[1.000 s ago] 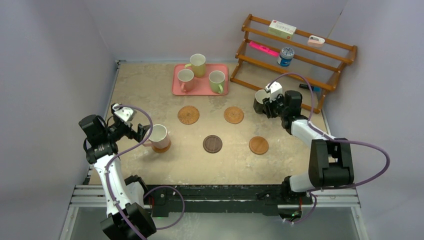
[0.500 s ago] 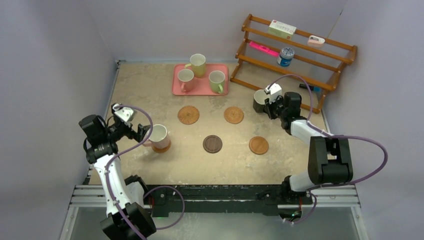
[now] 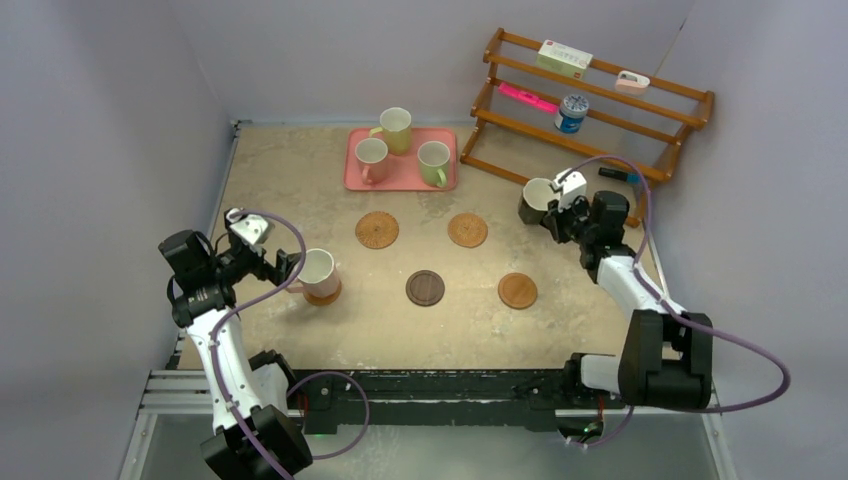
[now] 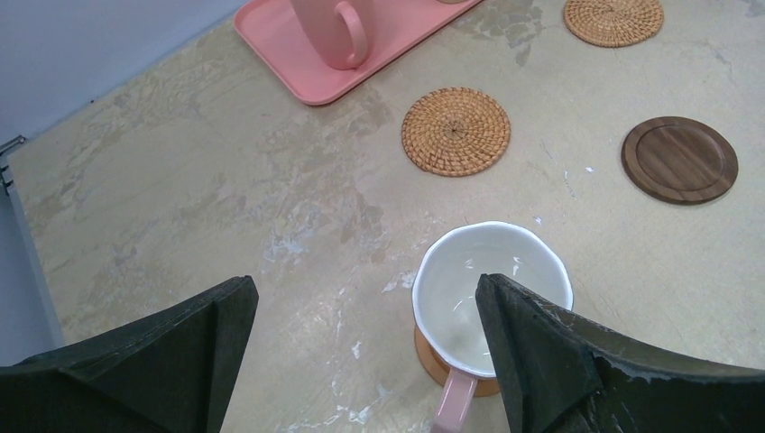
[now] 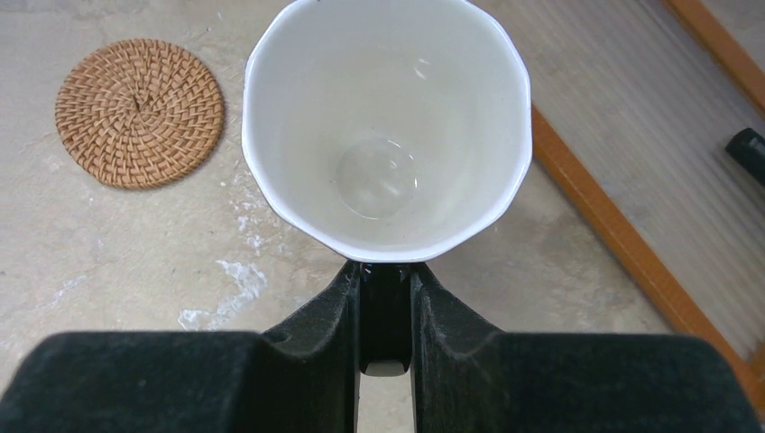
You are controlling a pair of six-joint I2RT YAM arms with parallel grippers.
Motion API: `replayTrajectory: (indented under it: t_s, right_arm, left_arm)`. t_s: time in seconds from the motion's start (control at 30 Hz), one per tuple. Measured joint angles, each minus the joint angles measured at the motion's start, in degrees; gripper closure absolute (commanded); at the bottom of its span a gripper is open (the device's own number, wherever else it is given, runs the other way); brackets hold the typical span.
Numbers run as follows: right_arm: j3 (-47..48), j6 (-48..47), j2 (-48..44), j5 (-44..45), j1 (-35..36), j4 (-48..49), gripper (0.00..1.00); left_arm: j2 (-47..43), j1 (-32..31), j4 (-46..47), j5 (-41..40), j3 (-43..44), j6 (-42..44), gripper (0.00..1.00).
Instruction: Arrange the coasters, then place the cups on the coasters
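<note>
The black cup (image 3: 534, 200) is near the rack's foot, and my right gripper (image 3: 553, 208) is shut on its handle. In the right wrist view the cup's white inside (image 5: 388, 126) fills the top, with the gripper (image 5: 385, 302) pinching the dark handle. A pink cup (image 3: 318, 272) stands on a tan coaster (image 3: 325, 296); my left gripper (image 3: 286, 265) stands open just left of it. The left wrist view shows this cup (image 4: 492, 289) by the right finger (image 4: 559, 361). Two woven coasters (image 3: 377, 230) (image 3: 467, 230), a dark brown coaster (image 3: 425, 288) and a brown coaster (image 3: 517, 291) lie bare.
A pink tray (image 3: 402, 182) at the back holds a yellow cup (image 3: 395, 130), a pink cup (image 3: 371, 158) and a green cup (image 3: 433, 162). A wooden rack (image 3: 600, 130) at the back right carries a blue can (image 3: 571, 112) and small items, close behind the right gripper.
My right gripper closed on the black cup's handle and shifted it to the right, nearer the rack. The left arm and the pink cup have stayed put.
</note>
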Motion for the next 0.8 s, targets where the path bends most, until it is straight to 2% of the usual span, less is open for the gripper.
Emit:
replayTrajectory:
  t_s: [0.33, 0.5, 0.8]
  right_arm:
    - [3.15, -8.28, -5.86, -12.17, -6.73, -11.91, 1.0]
    - [4.5, -16.0, -7.87, -18.75, -8.87, -21.2, 1.0]
    - [4.5, -30.49, -13.64, -25.51, -9.84, -36.44, 1.0]
  left_arm:
    - [-0.02, 0.0, -2.93, 0.0, 1.4, 2.27, 0.0]
    - [-0.07, 0.0, -4.28, 0.0, 1.7, 3.26, 0.0]
    - [0.15, 0.0, -6.25, 0.44, 2.21, 5.46, 0.0]
